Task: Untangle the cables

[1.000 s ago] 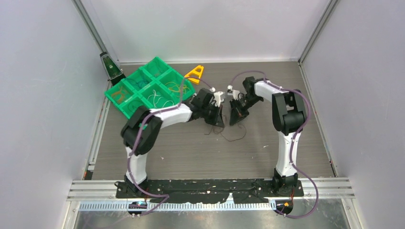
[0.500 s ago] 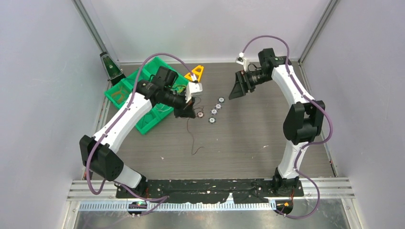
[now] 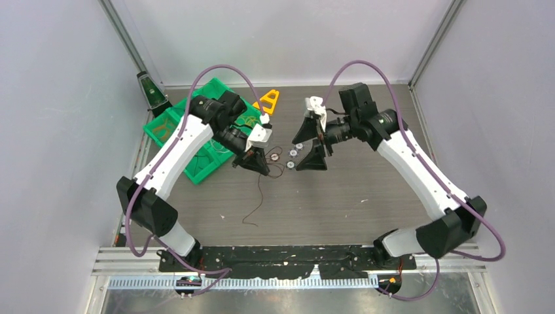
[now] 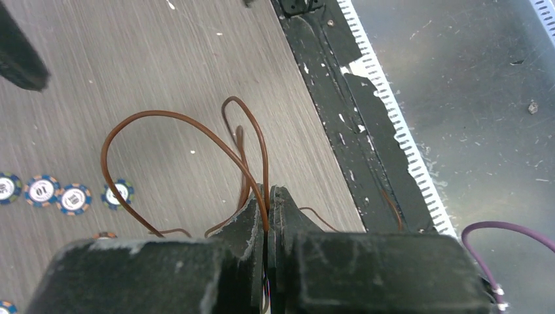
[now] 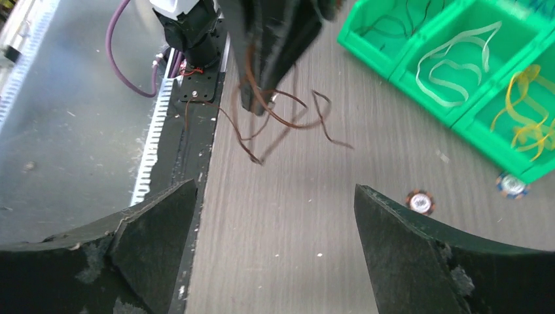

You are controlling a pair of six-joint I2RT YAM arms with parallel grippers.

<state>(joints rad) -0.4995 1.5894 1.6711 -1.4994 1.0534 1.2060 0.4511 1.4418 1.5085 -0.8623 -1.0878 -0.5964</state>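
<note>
Logged one dark brown cable (image 4: 163, 116) (image 3: 260, 190) (image 5: 288, 121), pinched between the fully closed jaws of the left gripper (image 4: 267, 196) (image 3: 256, 163), looping out past the fingertips and hanging above the table (image 3: 353, 203), loose end dangling toward the near edge. Noted right gripper (image 5: 275, 190) (image 3: 309, 140) with jaws spread wide, holding nothing, facing the left gripper across a short row of small ringed discs (image 3: 292, 152) (image 4: 72, 198) (image 5: 419, 201). Against half a second earlier: found right gripper moved from near the back wall to high above the discs; left gripper shifted little, grip unchanged, cable's tail swung leftward in the air. Against a second earlier: found both grippers raised from a close pairing at mid-table. Counted further cables (image 5: 451, 59), white and yellow, coiled in separate compartments of the green tray (image 3: 157, 129) (image 5: 458, 118) beneath the left arm; yellow triangle (image 3: 268, 100) by the tray's far corner.
</note>
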